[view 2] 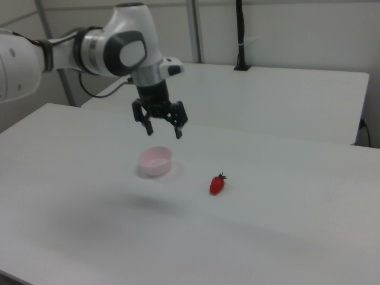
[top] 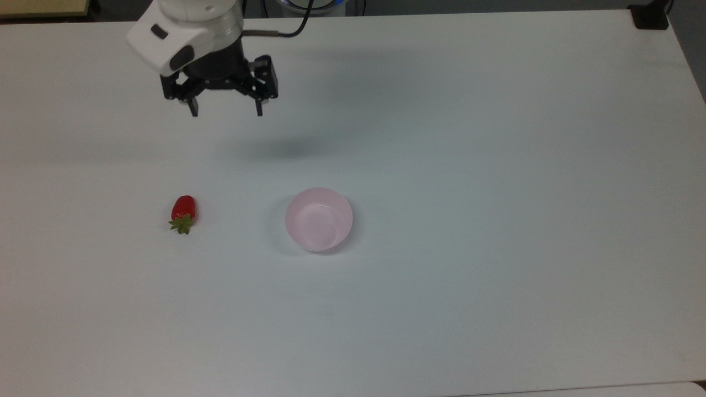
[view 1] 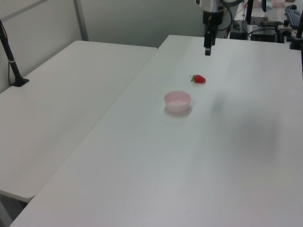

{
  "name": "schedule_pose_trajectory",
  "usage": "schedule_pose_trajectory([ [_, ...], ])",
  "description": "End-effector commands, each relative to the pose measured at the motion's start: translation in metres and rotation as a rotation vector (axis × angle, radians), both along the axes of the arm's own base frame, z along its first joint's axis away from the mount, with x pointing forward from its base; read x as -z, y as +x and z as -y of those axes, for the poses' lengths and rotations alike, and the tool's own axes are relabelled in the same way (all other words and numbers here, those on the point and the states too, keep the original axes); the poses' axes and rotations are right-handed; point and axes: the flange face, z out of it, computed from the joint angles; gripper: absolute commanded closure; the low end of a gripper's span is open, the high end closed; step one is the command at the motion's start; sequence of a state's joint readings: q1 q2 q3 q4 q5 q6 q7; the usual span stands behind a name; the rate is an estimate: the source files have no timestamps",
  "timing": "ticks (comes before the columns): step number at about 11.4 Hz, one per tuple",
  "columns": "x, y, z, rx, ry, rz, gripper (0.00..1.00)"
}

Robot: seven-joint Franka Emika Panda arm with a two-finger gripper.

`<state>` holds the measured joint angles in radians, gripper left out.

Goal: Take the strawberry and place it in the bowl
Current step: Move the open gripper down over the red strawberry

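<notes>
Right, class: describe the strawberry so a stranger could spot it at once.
On the white table, find the pale pink bowl. To the top view's left of it, apart from it, lies the strawberry: small, glossy red, with a green leafy cap.

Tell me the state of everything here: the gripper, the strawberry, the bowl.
gripper: open, holding nothing, above the table.
strawberry: lying on its side on the table, untouched.
bowl: upright, empty, apart from the strawberry.
</notes>
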<state>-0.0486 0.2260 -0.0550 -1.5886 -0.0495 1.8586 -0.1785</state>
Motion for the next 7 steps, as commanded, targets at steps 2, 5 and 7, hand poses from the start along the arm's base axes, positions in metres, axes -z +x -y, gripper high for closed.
schedule_pose_trajectory([
  [2,0.064,0.031,0.037,-0.008,-0.055,0.047,0.0],
  [5,0.118,0.046,0.057,0.004,-0.074,0.059,0.0],
  [7,0.138,0.052,0.067,0.019,-0.075,0.084,0.0],
])
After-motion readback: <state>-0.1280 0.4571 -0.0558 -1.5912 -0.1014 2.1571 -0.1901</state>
